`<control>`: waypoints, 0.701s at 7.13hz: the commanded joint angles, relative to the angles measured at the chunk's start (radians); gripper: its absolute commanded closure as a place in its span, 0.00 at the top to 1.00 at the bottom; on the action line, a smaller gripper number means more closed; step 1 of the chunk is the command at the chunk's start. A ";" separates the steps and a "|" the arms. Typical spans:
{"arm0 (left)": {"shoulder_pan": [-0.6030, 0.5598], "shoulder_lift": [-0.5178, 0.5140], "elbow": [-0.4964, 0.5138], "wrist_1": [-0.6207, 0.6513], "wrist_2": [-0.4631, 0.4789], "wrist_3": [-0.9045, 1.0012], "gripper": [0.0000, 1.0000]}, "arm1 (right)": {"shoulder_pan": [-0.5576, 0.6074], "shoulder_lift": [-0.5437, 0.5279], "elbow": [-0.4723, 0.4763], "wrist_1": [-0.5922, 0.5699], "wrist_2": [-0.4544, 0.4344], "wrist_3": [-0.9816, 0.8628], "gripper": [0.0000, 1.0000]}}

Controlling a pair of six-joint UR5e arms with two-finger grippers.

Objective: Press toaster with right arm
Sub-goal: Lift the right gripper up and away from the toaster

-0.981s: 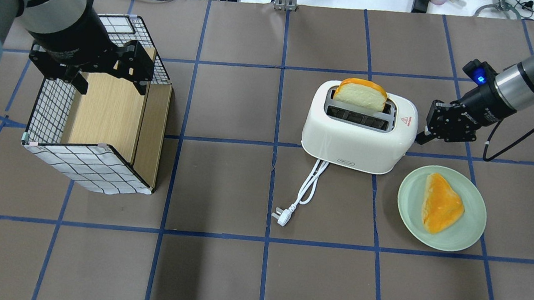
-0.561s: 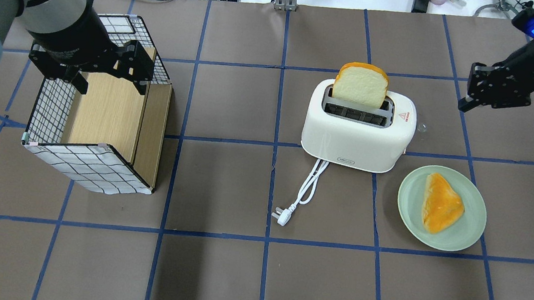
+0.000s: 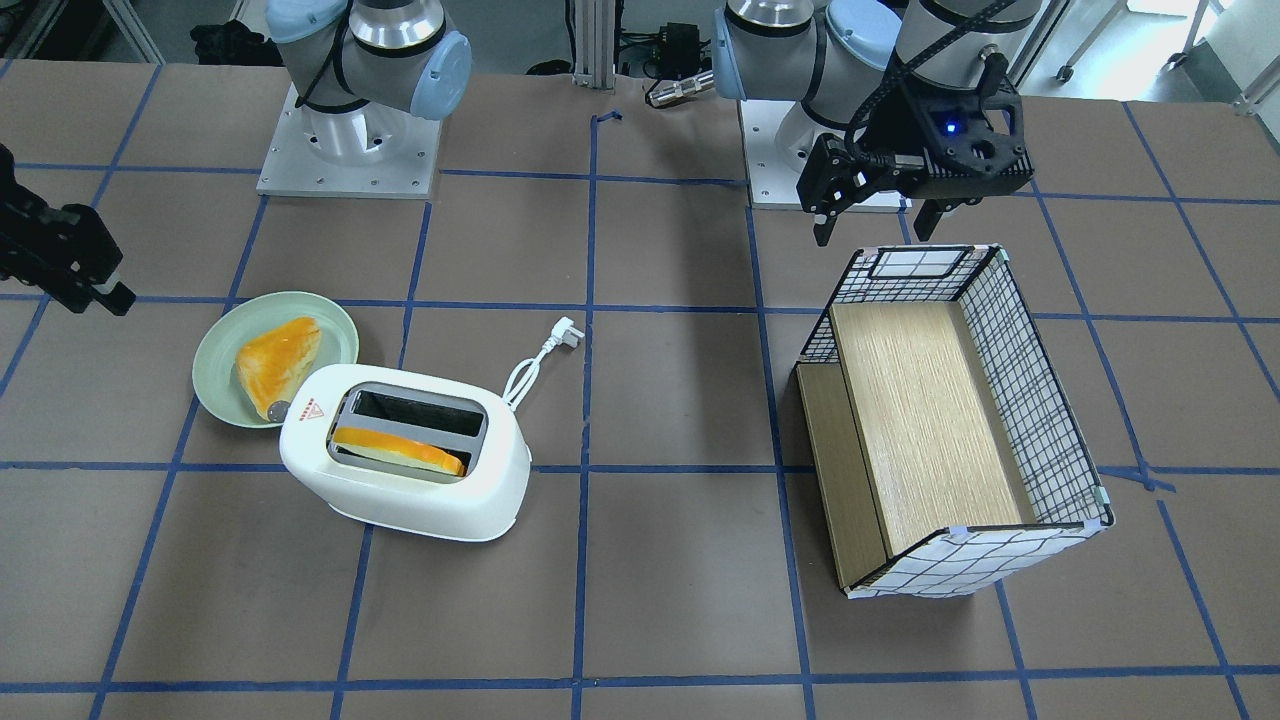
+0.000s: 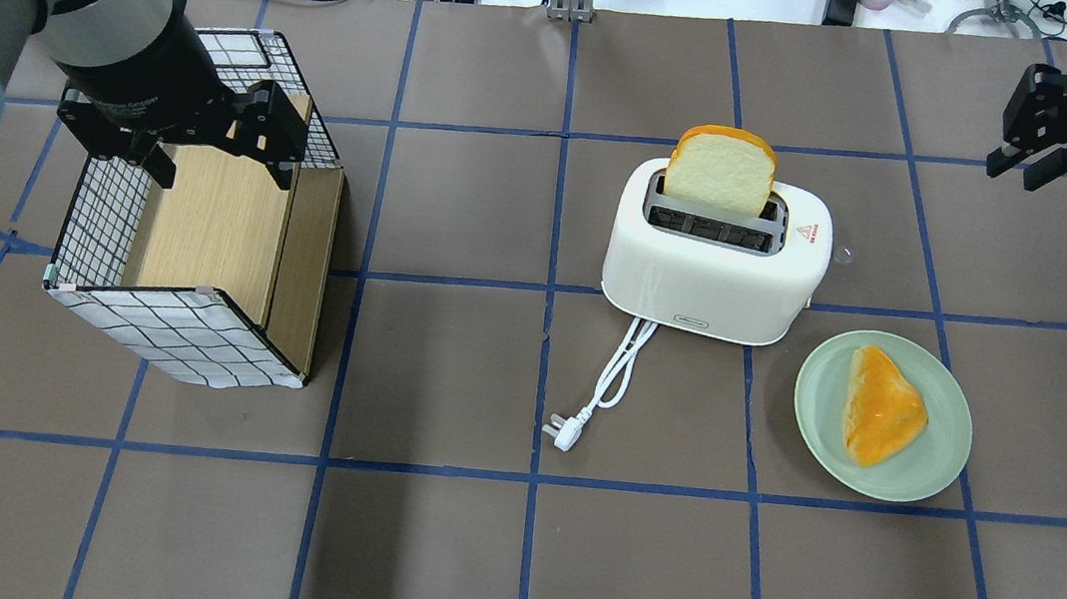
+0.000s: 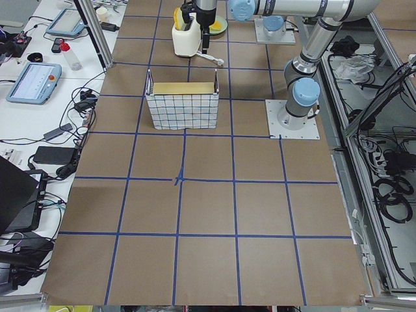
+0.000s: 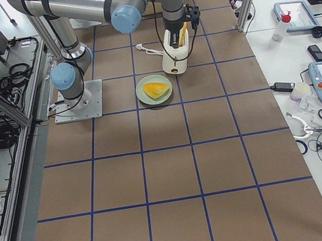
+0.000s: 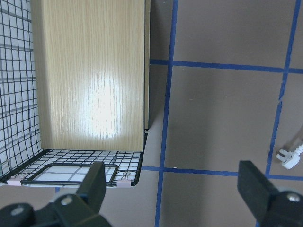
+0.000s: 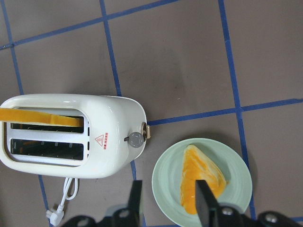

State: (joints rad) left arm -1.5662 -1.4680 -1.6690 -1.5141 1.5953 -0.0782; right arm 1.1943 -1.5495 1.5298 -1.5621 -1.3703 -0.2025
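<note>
The white two-slot toaster (image 4: pixel 697 278) stands right of the table's middle, with a bread slice (image 4: pixel 719 172) standing high out of its far slot. Its round knob (image 8: pixel 136 139) and lever are on the end that faces the plate. My right gripper (image 4: pixel 1012 173) is high and far off to the right of the toaster, touching nothing, its fingers a little apart and empty; it also shows in the right wrist view (image 8: pixel 169 201) and the front-facing view (image 3: pixel 100 290). My left gripper (image 4: pixel 223 162) is open and empty above the far end of the basket.
A pale green plate (image 4: pixel 819 392) with an orange-crusted bread piece (image 4: pixel 883 408) lies just right of the toaster's front. The white cord and plug (image 4: pixel 563 434) trail toward me. A wire basket with a wooden floor (image 4: pixel 200 231) stands at the left.
My right gripper has left the toaster's right end and moved up, away and to the right. The bread slice has risen in its slot. The left arm has not moved.
</note>
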 commanded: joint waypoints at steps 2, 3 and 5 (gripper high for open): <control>0.000 0.000 0.000 0.000 0.000 0.000 1.00 | 0.054 -0.003 -0.126 0.141 -0.091 0.046 1.00; 0.000 0.000 0.000 0.000 0.000 0.000 1.00 | 0.123 0.002 -0.141 0.139 -0.119 0.120 1.00; 0.000 0.000 0.000 0.000 0.000 0.000 1.00 | 0.279 0.015 -0.143 0.094 -0.130 0.253 1.00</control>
State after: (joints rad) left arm -1.5662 -1.4685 -1.6690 -1.5140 1.5953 -0.0782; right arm 1.3743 -1.5435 1.3913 -1.4397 -1.4901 -0.0307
